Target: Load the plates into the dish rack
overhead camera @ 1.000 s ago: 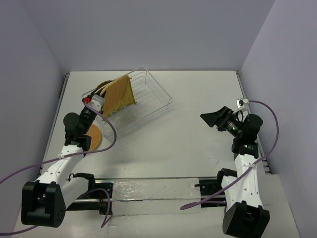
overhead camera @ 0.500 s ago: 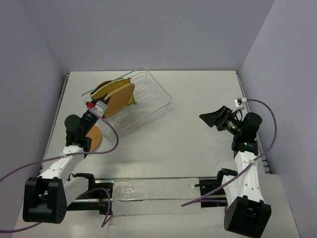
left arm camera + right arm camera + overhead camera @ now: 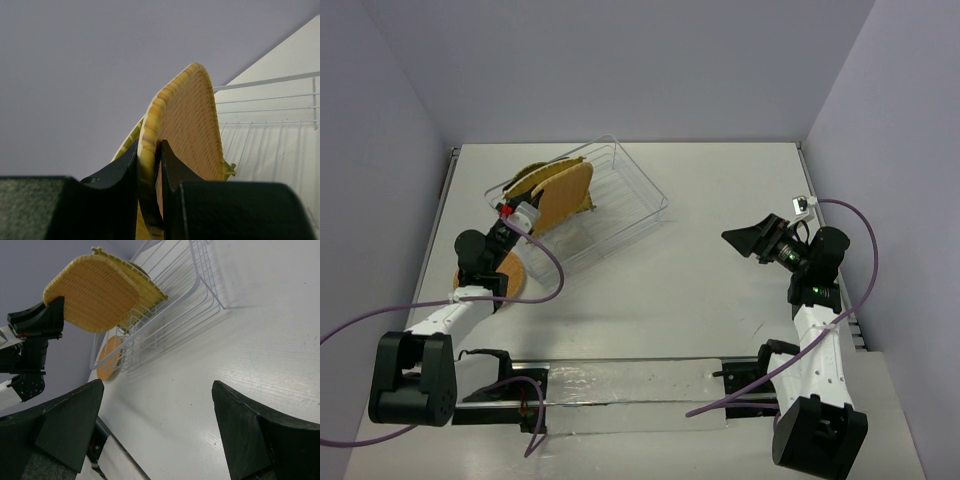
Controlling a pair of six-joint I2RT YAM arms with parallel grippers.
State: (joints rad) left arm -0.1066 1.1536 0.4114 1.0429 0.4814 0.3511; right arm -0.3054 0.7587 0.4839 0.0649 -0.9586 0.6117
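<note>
— Where's the right gripper [image 3: 157, 385]?
— Over the desk [image 3: 720, 180], on the right; jaws spread wide, holding nothing.
— And on the left?
— A round orange plate [image 3: 510, 272] lies flat beside that arm. Farther on, the left gripper [image 3: 148, 150] pinches the rim of the rounded-square orange plate [image 3: 192, 130], on edge at the dish rack's [image 3: 620, 200] left end, with a yellow plate [image 3: 147, 282] just behind.

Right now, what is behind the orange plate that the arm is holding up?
A yellow plate stands just behind the orange plate, in the dish rack. Most of it is covered, so anything further back is hidden.
</note>
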